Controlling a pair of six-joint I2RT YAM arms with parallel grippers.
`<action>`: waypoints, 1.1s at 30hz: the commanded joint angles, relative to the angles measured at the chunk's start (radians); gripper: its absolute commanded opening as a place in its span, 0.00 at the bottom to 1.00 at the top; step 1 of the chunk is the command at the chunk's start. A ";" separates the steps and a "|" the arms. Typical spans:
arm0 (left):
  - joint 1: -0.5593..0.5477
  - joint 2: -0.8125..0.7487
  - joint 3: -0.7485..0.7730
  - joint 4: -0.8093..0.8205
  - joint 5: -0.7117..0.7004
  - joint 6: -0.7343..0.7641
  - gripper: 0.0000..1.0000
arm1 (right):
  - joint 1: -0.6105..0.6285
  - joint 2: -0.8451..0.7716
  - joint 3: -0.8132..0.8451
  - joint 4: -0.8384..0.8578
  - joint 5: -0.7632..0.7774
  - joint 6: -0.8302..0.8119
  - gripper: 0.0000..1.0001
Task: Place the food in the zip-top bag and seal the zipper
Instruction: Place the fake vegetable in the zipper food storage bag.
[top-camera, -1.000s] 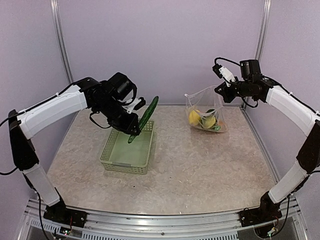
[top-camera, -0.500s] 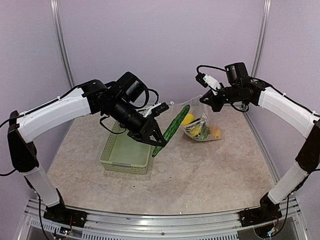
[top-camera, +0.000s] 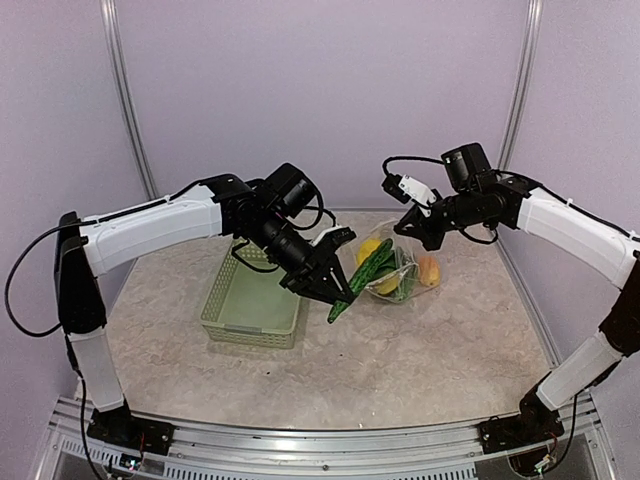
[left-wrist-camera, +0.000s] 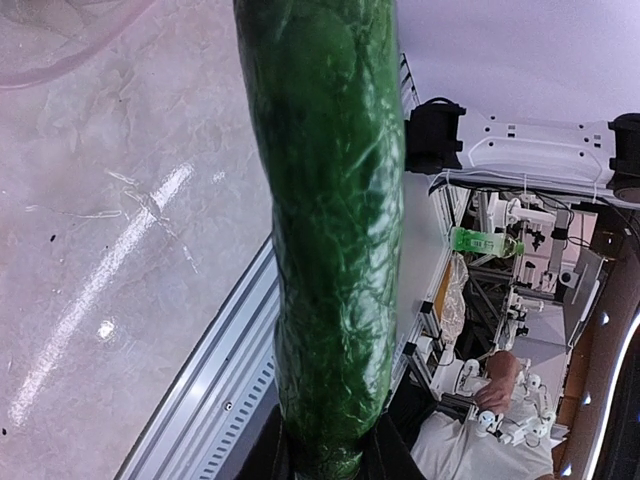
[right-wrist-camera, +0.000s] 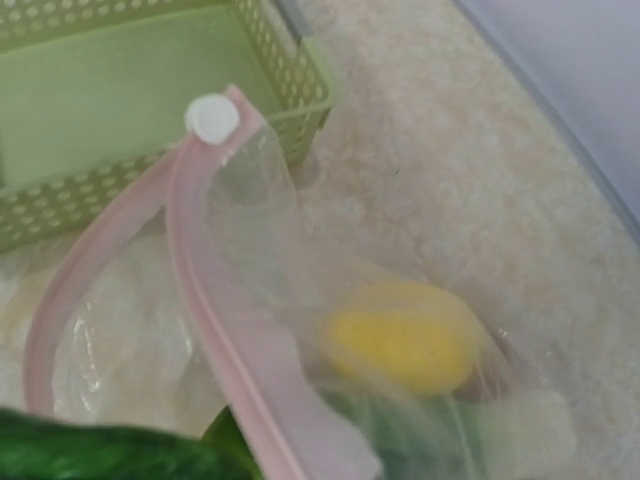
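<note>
My left gripper (top-camera: 335, 297) (left-wrist-camera: 325, 455) is shut on the lower end of a long green cucumber piece (top-camera: 364, 274) (left-wrist-camera: 330, 250). The cucumber slants up to the right, and its far tip (right-wrist-camera: 100, 455) is at the open mouth of the zip-top bag (top-camera: 405, 270). My right gripper (top-camera: 411, 226) is shut on the bag's top edge and holds it lifted; its fingers are out of the right wrist view. The zipper (right-wrist-camera: 215, 320) is a pale pink strip with a white slider (right-wrist-camera: 212, 118), standing open. Inside the bag lie yellow lemons (top-camera: 371, 250) (right-wrist-camera: 405, 335), an orange piece (top-camera: 430, 268) and green pieces.
A pale green slatted basket (top-camera: 255, 300) (right-wrist-camera: 150, 100) stands left of the bag, below my left arm. The table's metal front rail (left-wrist-camera: 200, 380) shows past the cucumber. The back wall is close behind the bag.
My left arm has carried the cucumber from above the basket rightward to the bag's mouth. My right gripper has moved left with the bag, tipping its mouth toward the cucumber.
</note>
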 joint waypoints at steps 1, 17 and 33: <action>0.017 0.033 0.018 0.011 0.041 -0.033 0.00 | 0.011 -0.039 -0.044 -0.006 -0.007 -0.001 0.00; 0.111 0.289 0.281 0.123 0.040 -0.161 0.00 | 0.030 -0.066 -0.093 -0.017 -0.134 -0.040 0.00; 0.116 0.434 0.349 0.171 0.088 -0.278 0.00 | 0.052 -0.082 -0.119 0.007 -0.179 -0.078 0.00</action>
